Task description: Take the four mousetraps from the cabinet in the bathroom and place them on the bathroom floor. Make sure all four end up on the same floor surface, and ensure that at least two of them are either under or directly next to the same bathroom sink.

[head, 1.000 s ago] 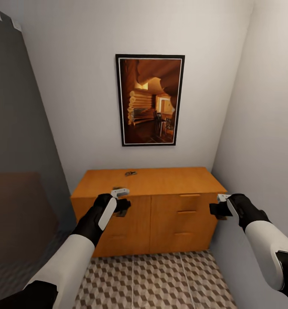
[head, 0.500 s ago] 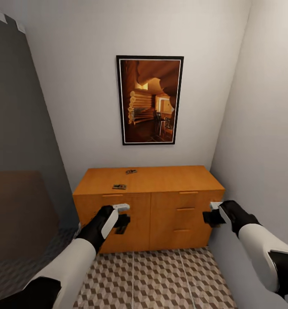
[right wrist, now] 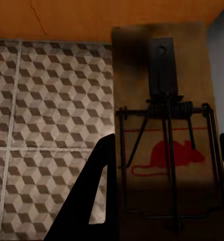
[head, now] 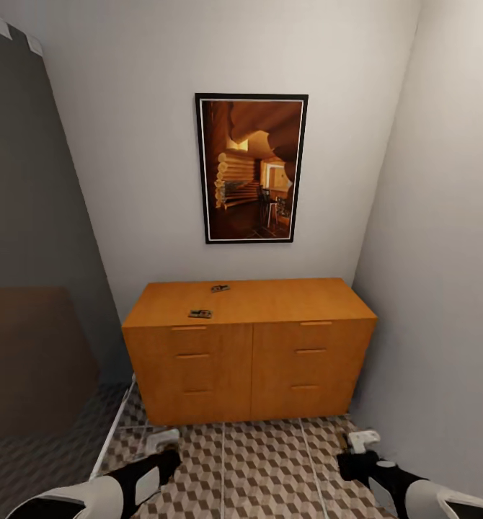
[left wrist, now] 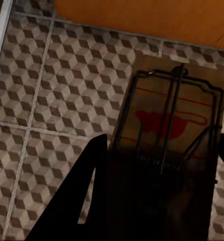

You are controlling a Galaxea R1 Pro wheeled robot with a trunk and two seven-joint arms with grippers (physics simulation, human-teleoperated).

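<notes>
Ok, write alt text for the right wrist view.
A mousetrap, a tan board with black spring bar and a red mouse print, sits gripped between the right gripper's dark fingers. Behind it lie the cube-patterned bathroom floor and the cabinet's orange-brown front.

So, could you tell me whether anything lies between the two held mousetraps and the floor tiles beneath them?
Nothing visible does. The left gripper holds one mousetrap, the right gripper another mousetrap, and below both is bare bathroom floor in front of the cabinet.

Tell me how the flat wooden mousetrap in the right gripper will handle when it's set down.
The flat tan wooden mousetrap looks stiff and probably light. It should lie flat on the cube-patterned tile floor, not roll. Its black wire spring bar might snap if knocked.
</notes>
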